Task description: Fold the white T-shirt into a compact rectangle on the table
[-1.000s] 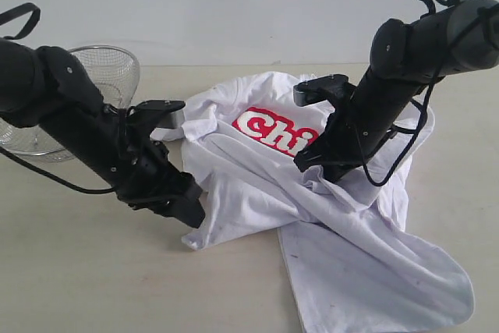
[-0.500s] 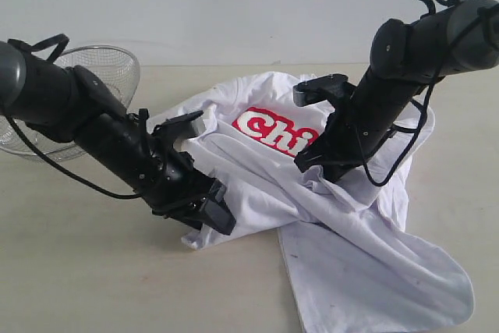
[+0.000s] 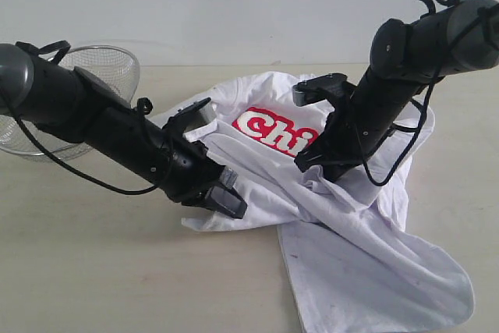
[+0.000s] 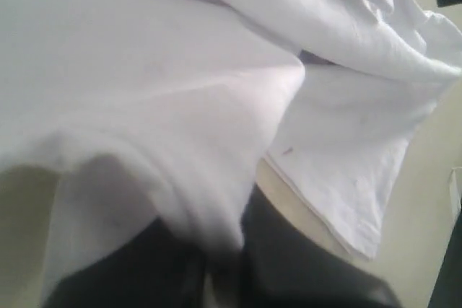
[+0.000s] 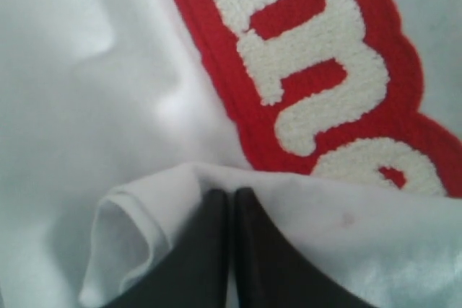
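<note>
the white t-shirt (image 3: 351, 255) lies crumpled in the middle of the table (image 3: 93, 271), spread toward the near right, with the red lettering (image 3: 269, 130) partly showing. the left gripper (image 3: 226, 202) sits at the shirt's near-left edge, and from its wrist camera the cloth runs down between its dark fingers (image 4: 289, 272), so the jaws look pinched on the hem. the right gripper (image 3: 318, 168) has its jaws together under a fold just beside the lettering; whether they hold cloth i can't tell. to me this is the grasping step before a fold. next, both arms should probably lift and spread the cloth flat.
</note>
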Robot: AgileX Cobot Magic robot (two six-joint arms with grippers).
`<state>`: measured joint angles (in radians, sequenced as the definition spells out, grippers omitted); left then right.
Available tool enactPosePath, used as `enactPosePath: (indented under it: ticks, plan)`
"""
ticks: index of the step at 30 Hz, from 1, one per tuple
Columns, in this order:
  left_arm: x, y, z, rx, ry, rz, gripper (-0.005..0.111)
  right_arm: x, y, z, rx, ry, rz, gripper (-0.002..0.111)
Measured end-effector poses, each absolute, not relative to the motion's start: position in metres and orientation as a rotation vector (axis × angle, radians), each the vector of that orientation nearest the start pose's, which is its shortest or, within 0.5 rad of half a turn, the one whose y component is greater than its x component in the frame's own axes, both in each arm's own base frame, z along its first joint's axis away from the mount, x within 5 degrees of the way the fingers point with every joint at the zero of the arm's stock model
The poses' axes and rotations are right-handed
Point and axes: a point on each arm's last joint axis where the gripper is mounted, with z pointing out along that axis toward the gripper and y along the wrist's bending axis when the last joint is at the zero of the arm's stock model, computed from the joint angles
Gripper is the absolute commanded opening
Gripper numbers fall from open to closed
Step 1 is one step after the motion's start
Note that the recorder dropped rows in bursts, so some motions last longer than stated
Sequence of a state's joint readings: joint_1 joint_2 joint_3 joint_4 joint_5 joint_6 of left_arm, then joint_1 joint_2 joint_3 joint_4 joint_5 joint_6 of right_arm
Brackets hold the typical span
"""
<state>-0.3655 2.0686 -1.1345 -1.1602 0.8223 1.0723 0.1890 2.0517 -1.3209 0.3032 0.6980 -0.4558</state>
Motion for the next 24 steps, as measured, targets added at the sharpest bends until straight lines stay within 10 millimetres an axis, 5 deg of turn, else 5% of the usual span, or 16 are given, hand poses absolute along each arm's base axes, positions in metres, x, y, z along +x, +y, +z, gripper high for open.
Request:
enactPosePath:
  ticks: [7,12,24]
  plan:
    - [0.314,-0.195,0.122,0.842,2.631,-1.294,0.004,0.391,0.091,0.136,-0.641,2.798,0.247,0.0]
    - [0.311,-0.193,0.145,0.954,2.548,-1.5,0.004,0.394,0.076,0.133,-0.62,2.816,0.179,0.0]
    - [0.316,-0.149,0.216,0.815,2.529,-1.378,0.004,0.404,0.05,0.114,-0.462,2.88,0.21,0.0]
